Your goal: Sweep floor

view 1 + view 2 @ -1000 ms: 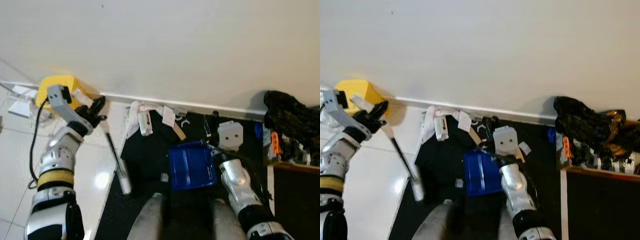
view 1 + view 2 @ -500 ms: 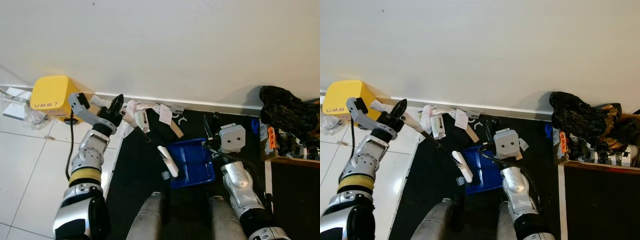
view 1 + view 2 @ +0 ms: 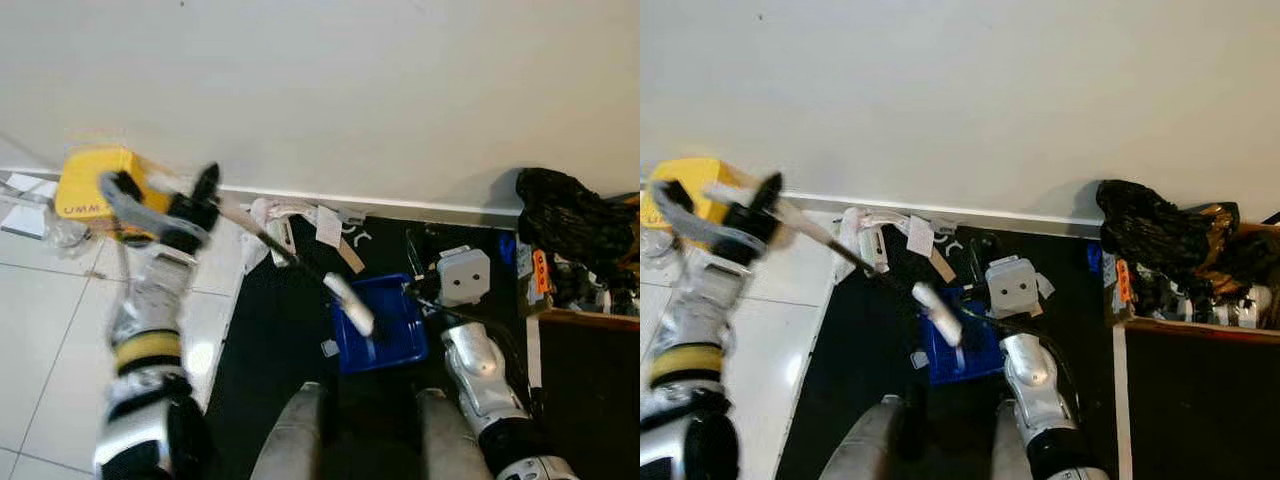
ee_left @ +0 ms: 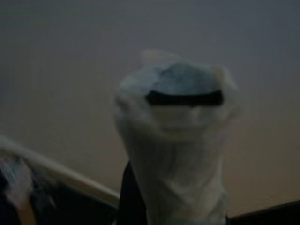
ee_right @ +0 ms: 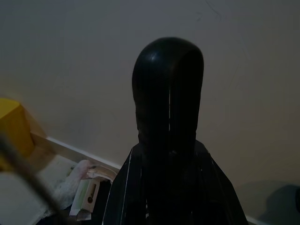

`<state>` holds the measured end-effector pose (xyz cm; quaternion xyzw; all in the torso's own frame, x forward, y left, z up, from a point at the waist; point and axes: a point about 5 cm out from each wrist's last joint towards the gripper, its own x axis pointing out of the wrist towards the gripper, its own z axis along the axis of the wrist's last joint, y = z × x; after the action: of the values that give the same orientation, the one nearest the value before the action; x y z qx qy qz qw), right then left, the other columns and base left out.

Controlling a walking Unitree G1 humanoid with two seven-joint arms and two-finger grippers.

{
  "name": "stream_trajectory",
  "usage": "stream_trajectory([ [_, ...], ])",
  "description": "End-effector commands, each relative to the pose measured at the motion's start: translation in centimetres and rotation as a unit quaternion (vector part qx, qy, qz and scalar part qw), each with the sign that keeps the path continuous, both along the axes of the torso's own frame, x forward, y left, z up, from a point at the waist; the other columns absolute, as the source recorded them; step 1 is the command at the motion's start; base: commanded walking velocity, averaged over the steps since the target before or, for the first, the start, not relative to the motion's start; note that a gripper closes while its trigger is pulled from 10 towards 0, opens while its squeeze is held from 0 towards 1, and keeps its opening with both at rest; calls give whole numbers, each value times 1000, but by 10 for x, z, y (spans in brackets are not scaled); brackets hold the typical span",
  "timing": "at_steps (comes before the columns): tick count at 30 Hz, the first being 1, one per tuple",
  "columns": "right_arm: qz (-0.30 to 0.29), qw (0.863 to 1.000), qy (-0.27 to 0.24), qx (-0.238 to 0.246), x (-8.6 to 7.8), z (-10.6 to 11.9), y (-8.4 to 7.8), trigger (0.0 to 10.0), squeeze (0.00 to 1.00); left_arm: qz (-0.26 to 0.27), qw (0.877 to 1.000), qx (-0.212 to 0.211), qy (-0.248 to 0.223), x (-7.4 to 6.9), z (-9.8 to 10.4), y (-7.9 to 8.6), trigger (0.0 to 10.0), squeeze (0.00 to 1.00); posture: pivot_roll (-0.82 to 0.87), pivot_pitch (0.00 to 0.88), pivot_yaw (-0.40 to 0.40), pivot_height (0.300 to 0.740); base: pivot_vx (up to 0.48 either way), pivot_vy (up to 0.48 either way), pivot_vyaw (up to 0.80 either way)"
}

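White tiles give way to a black mat below a pale wall, with a yellow box (image 3: 92, 185) at far left. Just beside it the left hand (image 3: 205, 190) is clamped on a brush (image 3: 300, 262) that slants rightward, its pale head over the blue dustpan (image 3: 392, 330). Crumpled paper litter (image 3: 285, 222) lies along the skirting. The right hand (image 5: 168, 93) is pressed shut on the dustpan's handle.

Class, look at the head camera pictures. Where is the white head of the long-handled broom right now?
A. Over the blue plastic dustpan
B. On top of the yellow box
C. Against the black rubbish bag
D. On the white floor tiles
A. The white head of the long-handled broom sits over the blue plastic dustpan, while the left end effector grips the handle's far end by the yellow box.
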<state>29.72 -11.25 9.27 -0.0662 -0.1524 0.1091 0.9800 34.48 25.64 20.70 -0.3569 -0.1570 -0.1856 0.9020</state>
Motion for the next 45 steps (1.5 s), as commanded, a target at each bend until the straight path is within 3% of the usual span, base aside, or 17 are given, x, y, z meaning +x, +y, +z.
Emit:
stream_trajectory([
  [1,5,994,105,4,-14,-39,7,10000,0,-5,998,62,-1,-9,0,13,10000,0,138,418,140,740,0,0,0],
  [6,6,994,106,4,-15,-39,6,10000,0,19,990,130,49,-22,-21,37,10000,0,140,421,136,740,0,0,0],
  [12,7,994,109,0,-18,-42,5,10000,0,53,982,166,69,-23,-35,41,10000,0,125,423,128,740,0,0,0],
  [24,7,995,102,-6,-16,-38,3,10000,0,40,981,145,125,-25,-83,22,10000,0,89,426,124,740,0,0,0],
  [28,7,995,103,-8,-18,-39,1,10000,0,44,985,101,130,-23,-92,14,10000,0,80,428,122,740,0,0,0],
  [29,7,995,103,-9,-19,-39,0,10000,0,46,990,47,128,-20,-93,6,10000,0,76,429,122,740,0,0,0],
  [30,7,995,103,-9,-19,-39,0,10000,0,46,990,47,128,-20,-93,6,10000,0,76,429,122,740,0,0,0],
  [32,7,995,104,-9,-19,-39,0,10000,0,43,991,-21,123,-16,-93,-4,10000,0,73,429,123,740,0,0,0],
  [33,7,995,104,-9,-19,-39,0,10000,0,43,991,-21,123,-16,-93,-4,10000,0,73,429,123,740,0,0,0],
  [36,6,995,102,-8,-19,-39,1,10000,0,46,979,-160,120,-10,-92,-24,10000,0,71,427,127,740,0,0,0],
  [40,6,995,101,-8,-19,-38,1,10000,0,37,972,-203,115,-7,-90,-37,10000,0,69,428,128,740,0,0,0],
  [42,6,995,101,-8,-19,-37,2,10000,0,14,967,-231,103,-3,-83,-56,10000,0,71,430,128,740,0,0,0],
  [45,6,995,102,-8,-19,-37,2,10000,0,3,965,-243,100,-1,-79,-64,10000,0,73,433,128,740,0,0,0],
])
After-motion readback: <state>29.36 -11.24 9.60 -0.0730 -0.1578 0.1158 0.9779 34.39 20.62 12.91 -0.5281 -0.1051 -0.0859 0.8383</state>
